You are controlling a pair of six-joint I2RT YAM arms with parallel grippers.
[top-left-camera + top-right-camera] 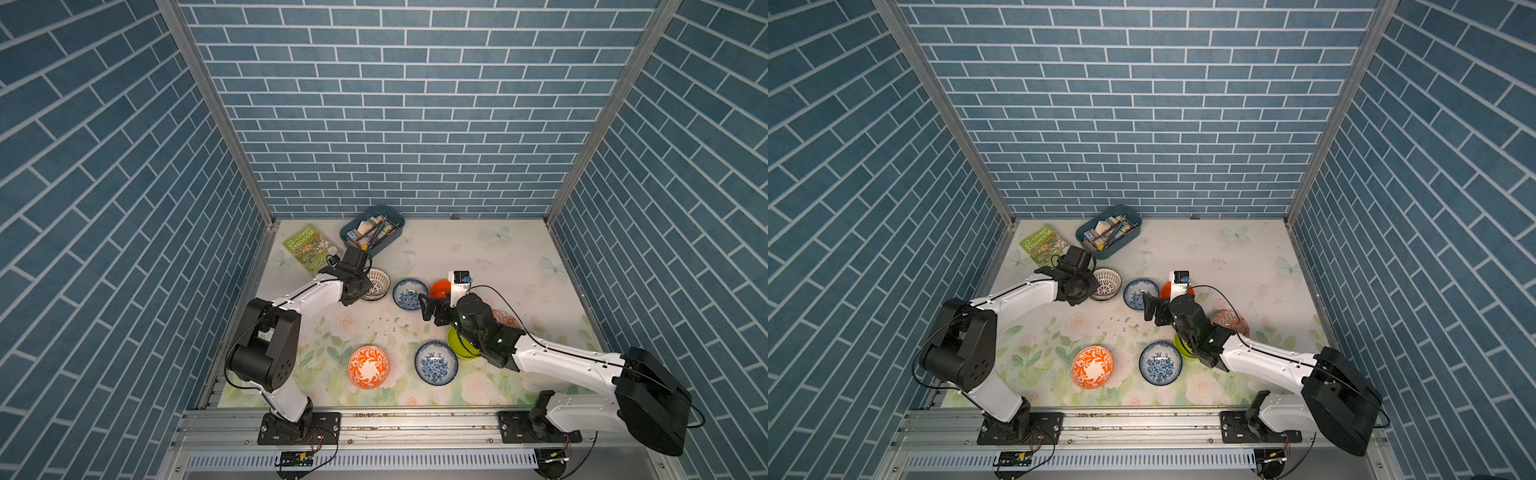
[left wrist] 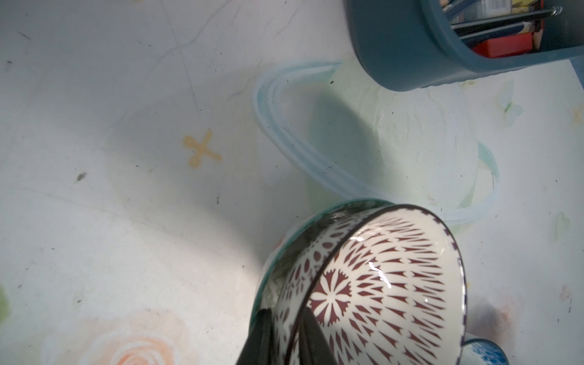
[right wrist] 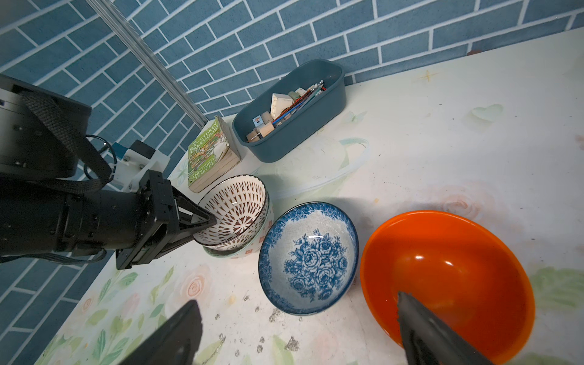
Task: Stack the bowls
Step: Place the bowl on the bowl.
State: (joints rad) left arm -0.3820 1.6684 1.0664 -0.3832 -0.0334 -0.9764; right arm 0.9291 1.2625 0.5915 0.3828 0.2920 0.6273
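Left gripper [image 2: 284,314] narrow, pinching rim of white lattice bowl [image 2: 379,278], which sits nested in grey-green bowl [image 3: 248,251] beneath it. Right gripper [image 3: 297,300] spread wide, holding nothing; orange bowl [image 3: 458,259] just under one finger.

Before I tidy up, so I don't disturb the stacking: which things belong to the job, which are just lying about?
Job: white lattice bowl, grey-green bowl beneath it, blue floral bowls, orange bowl, lime bowl, orange-white bowls.
Lying about: pencil tray, book.
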